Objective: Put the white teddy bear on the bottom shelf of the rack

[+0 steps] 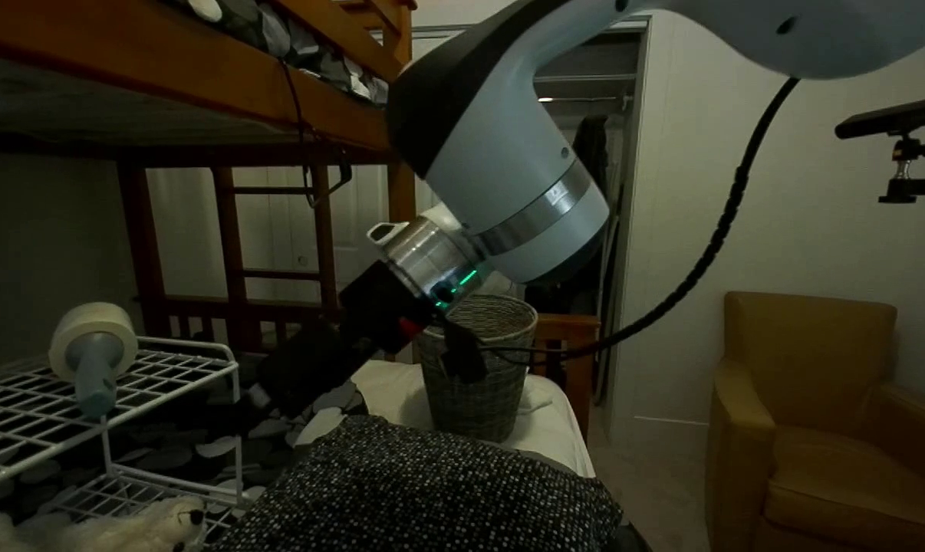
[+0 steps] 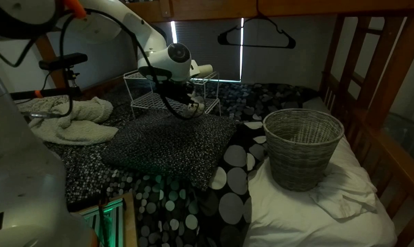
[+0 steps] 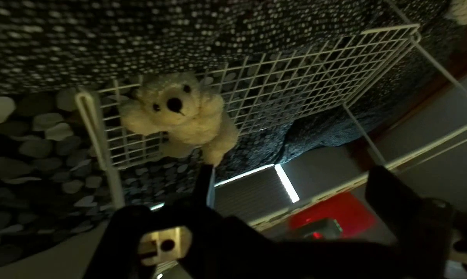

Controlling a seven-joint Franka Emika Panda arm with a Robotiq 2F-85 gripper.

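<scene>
The white teddy bear (image 3: 191,120) lies on the bottom shelf (image 3: 295,85) of the rack, near one end, its face toward the wrist camera. It also shows at the lower edge of an exterior view (image 1: 156,527). The white wire rack (image 1: 163,383) stands on the bed and is partly hidden behind the arm in an exterior view (image 2: 135,103). My gripper (image 3: 293,174) is open, with nothing between its fingers. One fingertip overlaps the bear's leg in the wrist view; I cannot tell whether they touch. In an exterior view the gripper (image 1: 263,395) is beside the rack's top tier.
A white cylindrical roll with a handle (image 1: 94,341) sits on the rack's top tier. A dark speckled pillow (image 2: 172,144) lies in front of the rack. A grey wicker bucket (image 2: 301,151), a pale blanket (image 2: 76,120) and a hanging black hanger (image 2: 256,44) are around the bunk bed.
</scene>
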